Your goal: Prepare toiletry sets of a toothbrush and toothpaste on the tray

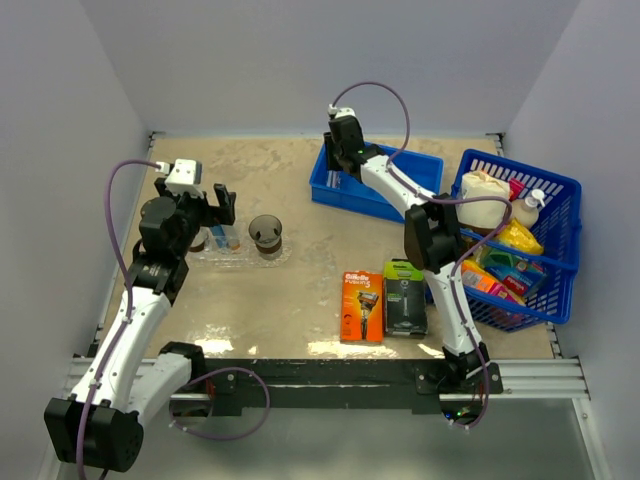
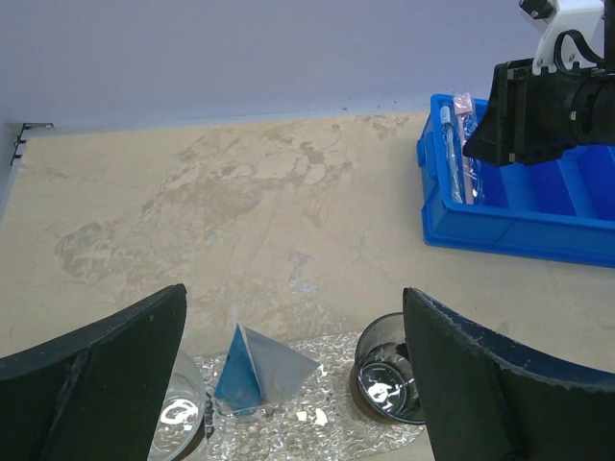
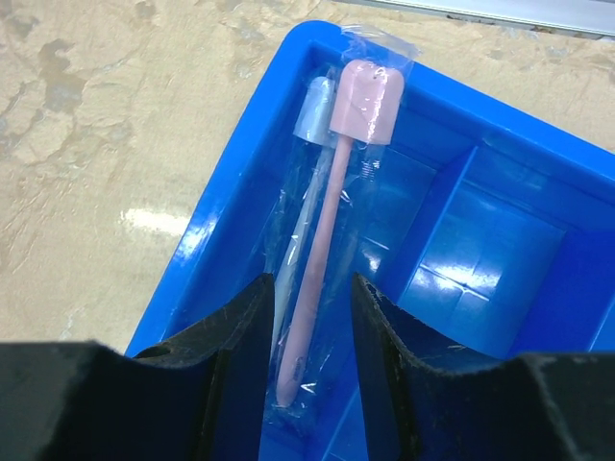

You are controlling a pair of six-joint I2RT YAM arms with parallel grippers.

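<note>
My right gripper [image 3: 309, 288] hovers over the blue bin [image 3: 207, 240], fingers partly closed above the wrapped toothbrush [image 3: 332, 221], and they don't pinch it yet; the brush runs along the bin's left wall, handle below the fingers, head toward the far corner. The overhead view hides part of it behind that wrist; the left wrist camera shows my left gripper [image 2: 293, 298] spread wide, empty, above the tray [image 2: 317, 427] and toothpaste [image 2: 255, 379].
</note>
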